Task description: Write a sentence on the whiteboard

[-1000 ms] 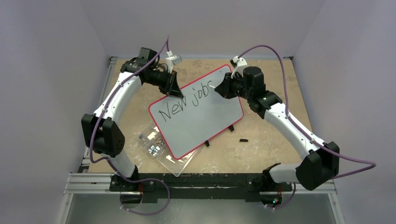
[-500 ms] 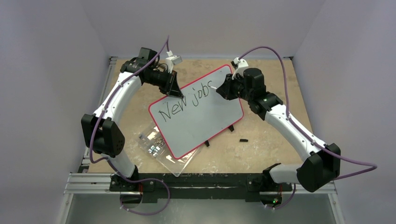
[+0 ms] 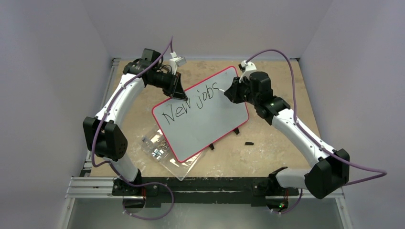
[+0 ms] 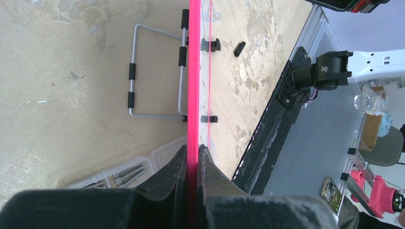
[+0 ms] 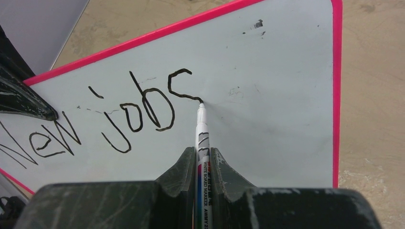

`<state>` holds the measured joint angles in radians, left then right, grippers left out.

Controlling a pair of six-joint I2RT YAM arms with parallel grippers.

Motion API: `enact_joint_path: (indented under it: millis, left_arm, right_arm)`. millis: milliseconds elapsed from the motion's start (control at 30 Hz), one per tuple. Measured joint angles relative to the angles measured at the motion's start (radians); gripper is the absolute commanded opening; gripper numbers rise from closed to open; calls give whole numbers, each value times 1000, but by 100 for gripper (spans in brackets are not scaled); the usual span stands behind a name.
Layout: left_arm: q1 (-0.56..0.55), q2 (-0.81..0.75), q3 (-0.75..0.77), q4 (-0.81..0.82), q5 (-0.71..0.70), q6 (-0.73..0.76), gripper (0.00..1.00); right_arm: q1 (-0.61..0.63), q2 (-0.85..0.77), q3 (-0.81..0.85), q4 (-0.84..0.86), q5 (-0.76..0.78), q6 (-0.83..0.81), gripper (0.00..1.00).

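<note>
- My left arm (image 3: 118, 96) and right arm (image 3: 299, 132) wear white shells with chunky black joint blocks.
- A purple cable (image 3: 270, 48) loops along each arm.
- My left claw (image 4: 193, 149) and right claw (image 5: 203, 151) have matte black, wedge-shaped fingers, scuffed grey.

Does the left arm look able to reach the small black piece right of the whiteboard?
Probably not: the left gripper is shut on the rim of the whiteboard, and the black piece lies on the board's other side.

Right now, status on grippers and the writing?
Left gripper shut on whiteboard rim. Right gripper shut on marker, tip on the s. Sentence reads "New jobs", unfinished. Nothing blocking.
</note>
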<state>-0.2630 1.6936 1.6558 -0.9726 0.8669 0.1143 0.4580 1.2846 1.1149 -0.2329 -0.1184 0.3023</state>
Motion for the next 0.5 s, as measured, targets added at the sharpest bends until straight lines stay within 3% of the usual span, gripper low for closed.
enact_joint_path:
  millis: [500]
  left_arm:
    - [0, -3, 0, 0, 0, 0, 0]
  right_arm:
    - [0, -40, -72, -5, -9, -1, 0]
